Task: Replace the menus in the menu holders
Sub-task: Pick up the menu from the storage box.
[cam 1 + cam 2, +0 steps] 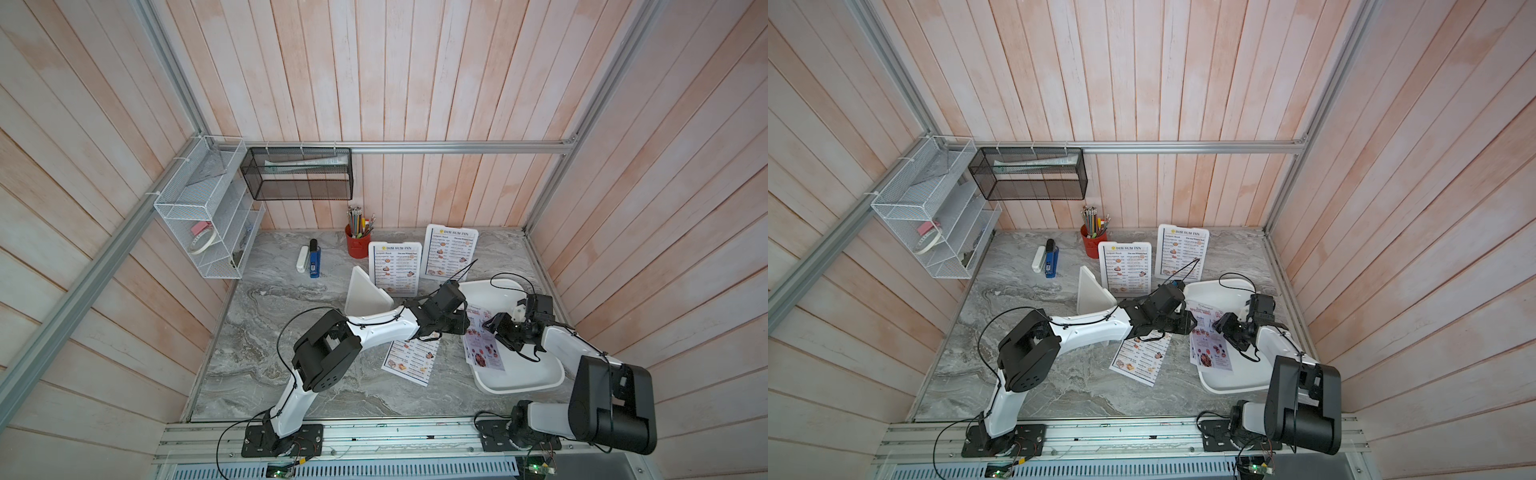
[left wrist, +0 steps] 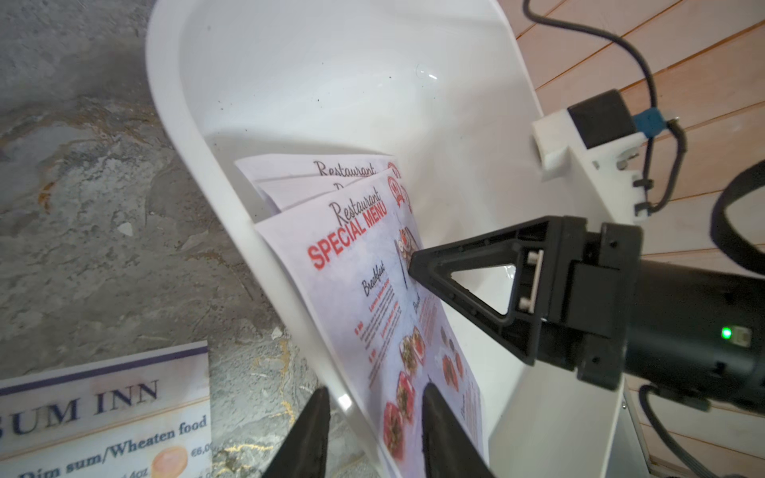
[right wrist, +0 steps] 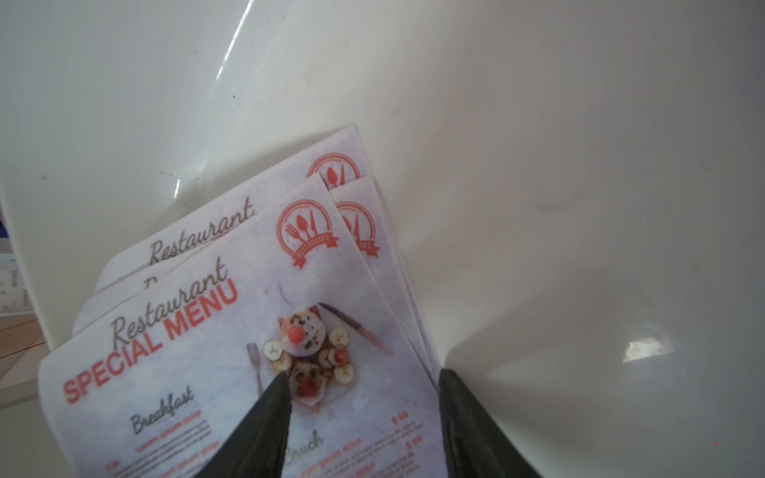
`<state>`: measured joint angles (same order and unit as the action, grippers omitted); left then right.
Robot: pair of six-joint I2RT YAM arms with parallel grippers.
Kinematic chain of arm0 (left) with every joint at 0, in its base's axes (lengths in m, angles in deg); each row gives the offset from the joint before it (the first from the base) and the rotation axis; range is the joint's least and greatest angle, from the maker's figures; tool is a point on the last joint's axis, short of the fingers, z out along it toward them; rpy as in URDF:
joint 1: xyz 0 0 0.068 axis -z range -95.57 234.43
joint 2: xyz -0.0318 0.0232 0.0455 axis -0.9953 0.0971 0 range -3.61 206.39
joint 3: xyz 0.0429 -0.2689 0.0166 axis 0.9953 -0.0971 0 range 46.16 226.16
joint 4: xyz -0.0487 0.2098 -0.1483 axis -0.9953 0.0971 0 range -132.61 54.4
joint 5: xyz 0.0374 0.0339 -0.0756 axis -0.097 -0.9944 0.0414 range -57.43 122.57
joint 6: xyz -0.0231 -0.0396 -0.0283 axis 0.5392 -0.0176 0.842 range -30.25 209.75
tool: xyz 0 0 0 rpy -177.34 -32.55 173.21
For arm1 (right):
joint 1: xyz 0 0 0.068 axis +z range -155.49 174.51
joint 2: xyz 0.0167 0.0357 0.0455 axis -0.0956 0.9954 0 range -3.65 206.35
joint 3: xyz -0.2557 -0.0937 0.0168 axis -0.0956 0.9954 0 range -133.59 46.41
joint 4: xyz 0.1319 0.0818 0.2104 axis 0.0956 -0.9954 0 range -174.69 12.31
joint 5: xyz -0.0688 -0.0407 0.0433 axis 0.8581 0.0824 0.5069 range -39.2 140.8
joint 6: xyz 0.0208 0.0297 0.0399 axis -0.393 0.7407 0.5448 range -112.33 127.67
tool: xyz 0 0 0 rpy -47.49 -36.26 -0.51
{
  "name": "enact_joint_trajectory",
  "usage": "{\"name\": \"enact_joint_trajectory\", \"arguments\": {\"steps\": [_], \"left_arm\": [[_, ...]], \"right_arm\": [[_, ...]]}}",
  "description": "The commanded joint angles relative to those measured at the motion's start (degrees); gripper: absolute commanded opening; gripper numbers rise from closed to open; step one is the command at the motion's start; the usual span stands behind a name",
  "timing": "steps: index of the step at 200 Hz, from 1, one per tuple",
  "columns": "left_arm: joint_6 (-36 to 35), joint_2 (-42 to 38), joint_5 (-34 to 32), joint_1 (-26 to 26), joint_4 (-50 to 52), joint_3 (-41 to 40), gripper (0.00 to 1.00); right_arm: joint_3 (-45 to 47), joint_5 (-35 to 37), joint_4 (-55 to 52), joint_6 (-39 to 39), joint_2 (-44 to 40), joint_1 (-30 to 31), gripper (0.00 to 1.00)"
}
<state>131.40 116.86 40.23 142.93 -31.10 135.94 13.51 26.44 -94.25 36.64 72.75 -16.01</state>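
Three lilac SPECIAL MENU menus (image 1: 482,347) (image 3: 232,298) lie fanned in the white tray (image 1: 519,382) (image 2: 331,82). My left gripper (image 2: 378,430) (image 1: 463,326) is open, one finger outside the tray rim and the other over the top sheet's edge. My right gripper (image 3: 366,414) (image 1: 492,324) is open, one finger (image 2: 476,281) on the top sheet and the other beside the stack. Two menu holders (image 1: 395,269) (image 1: 451,253) stand at the back with DIM SUM INN menus in them. A third holder (image 1: 365,297) faces away. One DIM SUM INN menu (image 1: 411,359) (image 2: 103,414) lies flat on the table.
A red pencil cup (image 1: 357,241) stands at the back beside the holders. A blue stapler (image 1: 314,262) and a white item (image 1: 302,259) lie left of it. A white wire shelf (image 1: 208,208) and a black mesh basket (image 1: 297,174) hang on the walls.
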Motion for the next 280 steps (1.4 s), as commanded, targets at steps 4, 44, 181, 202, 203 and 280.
{"name": "enact_joint_trajectory", "arguments": {"steps": [4,44,181,202,203,280], "left_arm": [[-0.3,0.6,0.4,0.0,-1.8,1.5,0.37],[-0.1,-0.7,0.7,0.3,-1.0,1.3,0.34],[3.3,-6.4,-4.6,5.1,5.2,-4.1,0.32],[4.1,-6.6,-3.0,5.5,4.4,-5.3,0.32],[4.2,-6.6,-2.9,5.5,4.4,-5.3,0.32],[7.1,-7.3,-0.3,6.5,1.0,-8.1,0.27]], "right_arm": [[0.9,-1.1,-2.0,0.4,-0.2,0.3,0.58],[0.9,-0.4,-1.9,0.1,0.1,0.4,0.58],[1.3,-0.1,-1.2,-0.5,0.9,0.4,0.57],[1.2,-0.1,-1.5,-0.5,0.8,0.3,0.57],[1.2,-0.1,-1.5,-0.5,0.7,0.3,0.57],[1.4,-0.1,-0.9,-0.5,1.1,0.4,0.57]]}}
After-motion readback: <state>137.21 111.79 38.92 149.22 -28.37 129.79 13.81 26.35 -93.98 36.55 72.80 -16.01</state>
